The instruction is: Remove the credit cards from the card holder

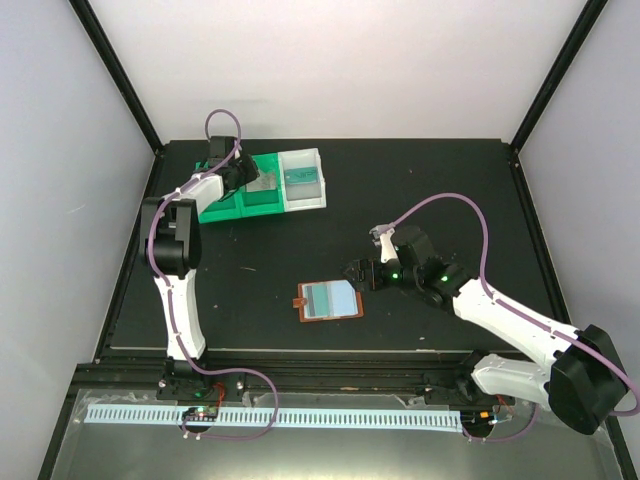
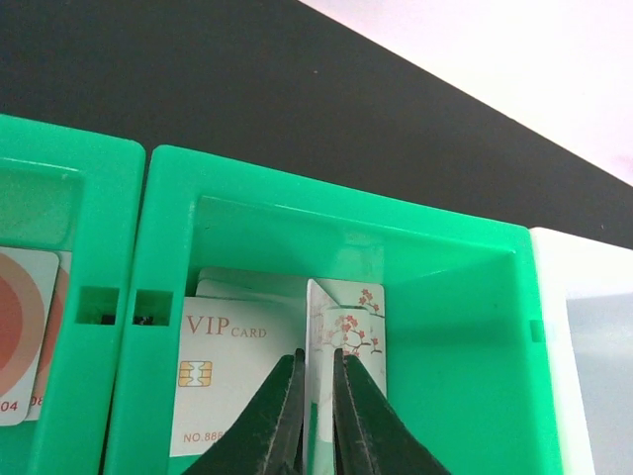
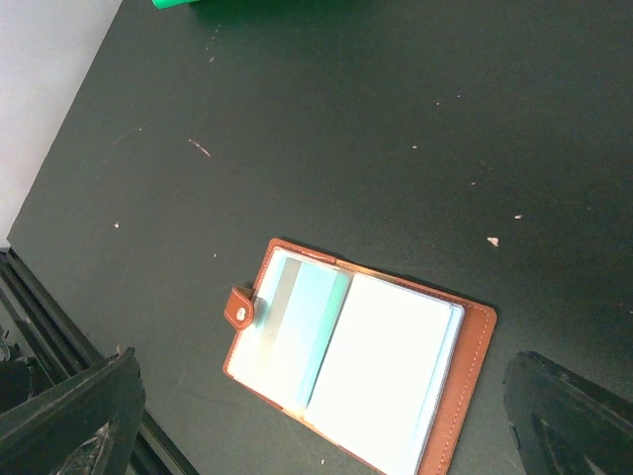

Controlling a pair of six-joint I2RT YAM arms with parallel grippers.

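Though partly hidden, "VIP CARD" card [image 2: 229, 381].

The left arm [image 1: 178, 290] is raised from its base, bent at the elbow and stretched toward the far left. The left gripper [image 2: 316, 356] is tilted downward. Its fingers [image 2: 272, 416] are drawn nearly together, with only a thin gap left between them, and whether anything is pinched cannot be told. The right arm [image 1: 510, 322] is laid low and reached toward the middle. The right gripper [image 1: 355, 272] is spread wide, with one finger [image 3: 84, 406] seen at each lower corner of the wrist view.
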